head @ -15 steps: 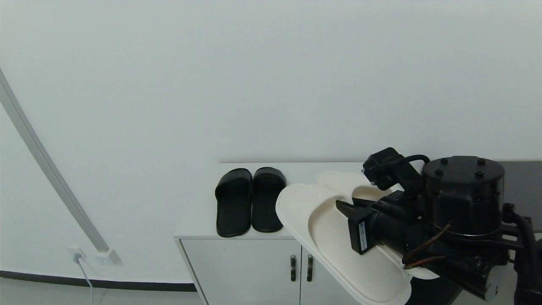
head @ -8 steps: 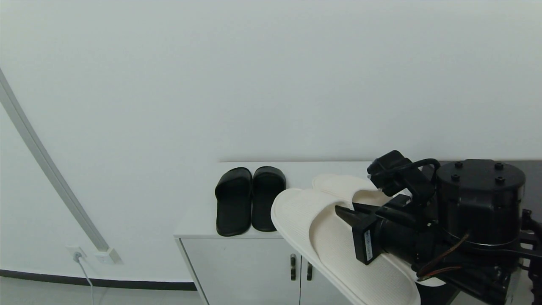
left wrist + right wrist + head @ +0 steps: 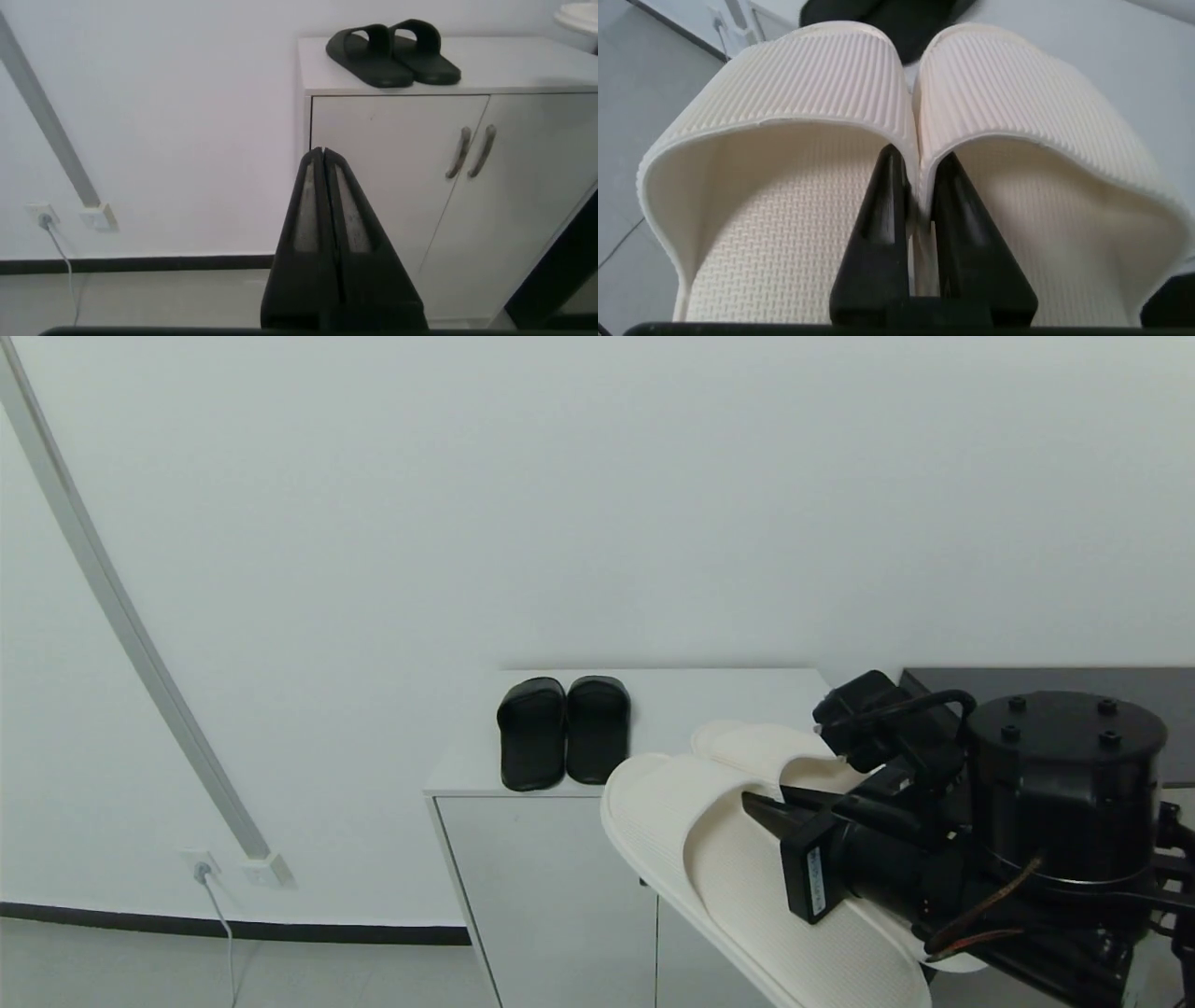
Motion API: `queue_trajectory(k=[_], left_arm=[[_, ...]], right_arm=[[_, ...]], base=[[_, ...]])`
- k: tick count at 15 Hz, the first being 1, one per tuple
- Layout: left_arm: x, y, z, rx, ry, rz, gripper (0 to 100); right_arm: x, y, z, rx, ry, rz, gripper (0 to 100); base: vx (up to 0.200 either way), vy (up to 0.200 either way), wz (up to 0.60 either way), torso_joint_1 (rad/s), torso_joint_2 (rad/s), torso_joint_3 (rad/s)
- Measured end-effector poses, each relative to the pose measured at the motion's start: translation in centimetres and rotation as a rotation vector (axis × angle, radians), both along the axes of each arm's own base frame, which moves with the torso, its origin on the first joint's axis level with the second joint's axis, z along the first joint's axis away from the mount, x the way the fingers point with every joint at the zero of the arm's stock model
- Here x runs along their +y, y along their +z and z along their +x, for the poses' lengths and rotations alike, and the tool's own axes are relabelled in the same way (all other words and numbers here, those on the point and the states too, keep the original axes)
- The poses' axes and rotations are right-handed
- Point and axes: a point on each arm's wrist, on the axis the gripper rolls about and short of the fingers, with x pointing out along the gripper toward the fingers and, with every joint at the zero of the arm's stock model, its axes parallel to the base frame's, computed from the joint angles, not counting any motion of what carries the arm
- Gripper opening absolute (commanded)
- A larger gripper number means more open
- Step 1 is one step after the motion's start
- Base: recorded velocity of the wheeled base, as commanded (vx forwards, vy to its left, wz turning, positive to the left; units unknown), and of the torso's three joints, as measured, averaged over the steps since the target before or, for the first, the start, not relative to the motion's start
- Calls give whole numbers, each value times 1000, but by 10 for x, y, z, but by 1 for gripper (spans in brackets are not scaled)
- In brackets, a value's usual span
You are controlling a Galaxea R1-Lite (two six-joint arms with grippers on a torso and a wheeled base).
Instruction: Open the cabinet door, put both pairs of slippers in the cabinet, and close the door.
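- The right gripper pinches the touching inner walls of the pair of cream ribbed fabric slippers, held aloft in front of the white two-door cabinet.
- The pair of black rubber slides sits on the cabinet top.
- The left wrist view gives the left gripper, closed on nothing, and both doors shut, with their metal bar handles side by side.

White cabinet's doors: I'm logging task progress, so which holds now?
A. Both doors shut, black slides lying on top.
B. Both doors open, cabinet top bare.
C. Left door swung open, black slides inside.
A: in the left wrist view both doors of the white cabinet sit flush, metal handles side by side, and the pair of black slides lies on its top. The right pincer grips the pair of cream ribbed slippers.
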Motion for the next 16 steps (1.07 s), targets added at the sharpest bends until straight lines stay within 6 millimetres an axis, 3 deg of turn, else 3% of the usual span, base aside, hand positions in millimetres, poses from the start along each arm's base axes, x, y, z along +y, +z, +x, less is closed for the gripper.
queue_trajectory(k=[16], left_arm=[[0,0,0,0,0,0,0]], right_arm=[[-3,-6,1,15,-11,-18,0]], base=[[0,0,0,0,0,0]])
